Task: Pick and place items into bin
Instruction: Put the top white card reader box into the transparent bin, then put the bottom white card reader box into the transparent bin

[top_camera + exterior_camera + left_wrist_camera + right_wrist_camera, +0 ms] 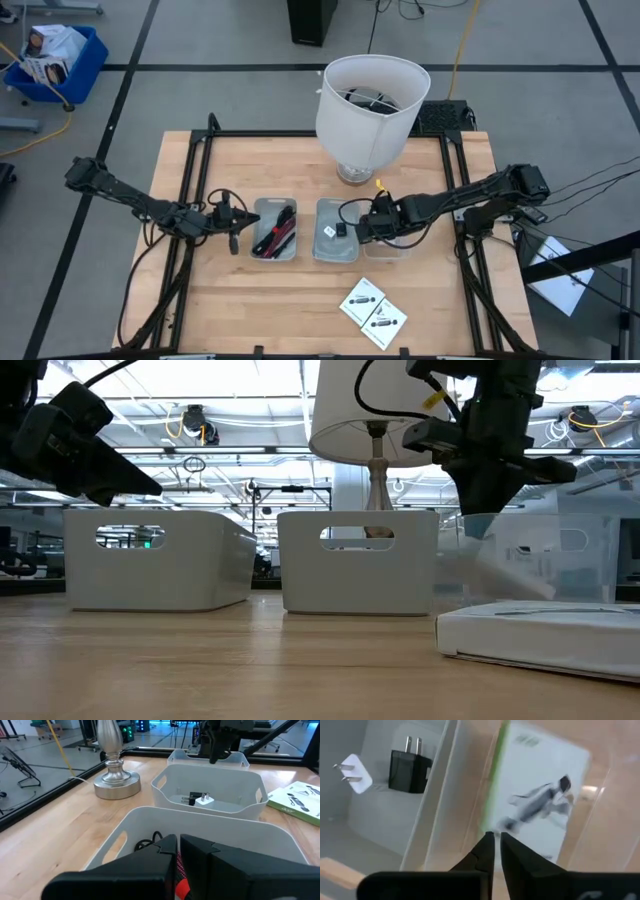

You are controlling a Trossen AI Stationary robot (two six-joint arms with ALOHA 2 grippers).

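My right gripper points down into the clear bin, its fingers almost together. Under it a white packet with black print and a green edge lies tilted in that bin. The middle white bin holds the black cube and the tiny white piece. The left white bin holds red and black cable bundles. Two more white packets lie flat on the table's near part. My left gripper hovers shut beside the left bin. My right gripper's fingertips show right at the packet's lower edge, coming from above. Whether they touch it, I cannot tell. The packet slants down into the clear bin below them.
A lamp with a white shade and a metal base stands behind the bins at the table's far edge. A black frame runs along the table's sides. Bare wood lies near the front left.
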